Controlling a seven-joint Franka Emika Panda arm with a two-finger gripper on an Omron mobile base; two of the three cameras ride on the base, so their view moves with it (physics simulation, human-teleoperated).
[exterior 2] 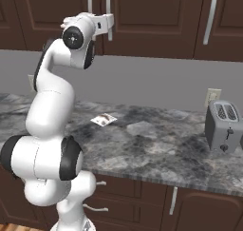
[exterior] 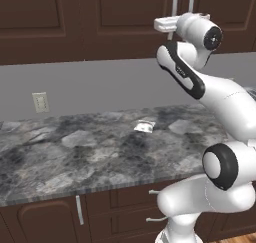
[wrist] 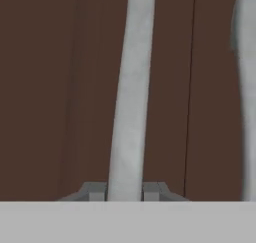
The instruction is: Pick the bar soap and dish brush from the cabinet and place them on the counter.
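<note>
Clamping gripper (wrist: 125,191) on the left door's curved silver handle (wrist: 131,87), jaws closed around its lower end; cabinet (exterior: 100,17) doors look shut, soap and brush presumably hidden inside. Pull straight back along the door's arc, keeping the wrist square so the handle doesn't slip.

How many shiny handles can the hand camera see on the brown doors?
2. One handle runs up the middle, between the hand's fingertips, which are shut on it. The other handle is at the right edge. More may be out of frame.
</note>
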